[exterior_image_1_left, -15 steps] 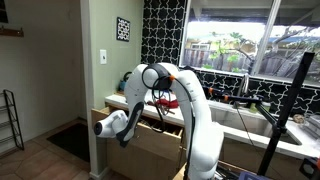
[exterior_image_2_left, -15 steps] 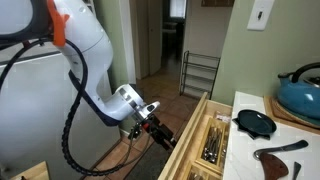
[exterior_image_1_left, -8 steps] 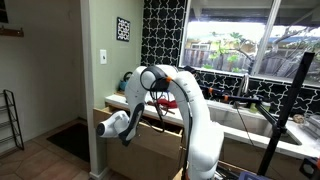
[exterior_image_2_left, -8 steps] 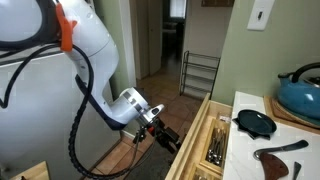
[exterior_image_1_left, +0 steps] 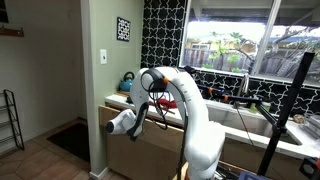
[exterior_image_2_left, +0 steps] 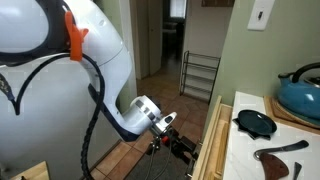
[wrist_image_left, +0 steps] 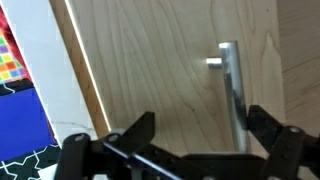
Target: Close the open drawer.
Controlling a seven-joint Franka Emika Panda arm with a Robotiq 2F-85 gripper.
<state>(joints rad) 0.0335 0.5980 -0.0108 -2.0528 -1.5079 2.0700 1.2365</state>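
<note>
The drawer (exterior_image_1_left: 158,130) is a light tan wooden front under the counter. In an exterior view its front (exterior_image_2_left: 210,140) stands only a narrow gap out from the counter edge. In the wrist view the drawer front (wrist_image_left: 150,70) fills the frame, with a vertical metal bar handle (wrist_image_left: 231,90). My gripper (wrist_image_left: 205,130) is open and empty, its two black fingers spread on either side of the handle's lower end, close against the wood. It shows in both exterior views (exterior_image_1_left: 124,122) (exterior_image_2_left: 182,148), up against the drawer front.
A blue kettle (exterior_image_2_left: 302,92) (exterior_image_1_left: 127,80), a black pan (exterior_image_2_left: 254,122) and a brown tool (exterior_image_2_left: 278,152) are on the counter above the drawer. A sink (exterior_image_1_left: 250,122) and a black stand (exterior_image_1_left: 288,105) are beside the arm. A wire rack (exterior_image_2_left: 200,74) stands in the hallway.
The drawer has slid in from well open, with its contents showing, to only partly open. My gripper moved with its front toward the cabinet and stayed open.
</note>
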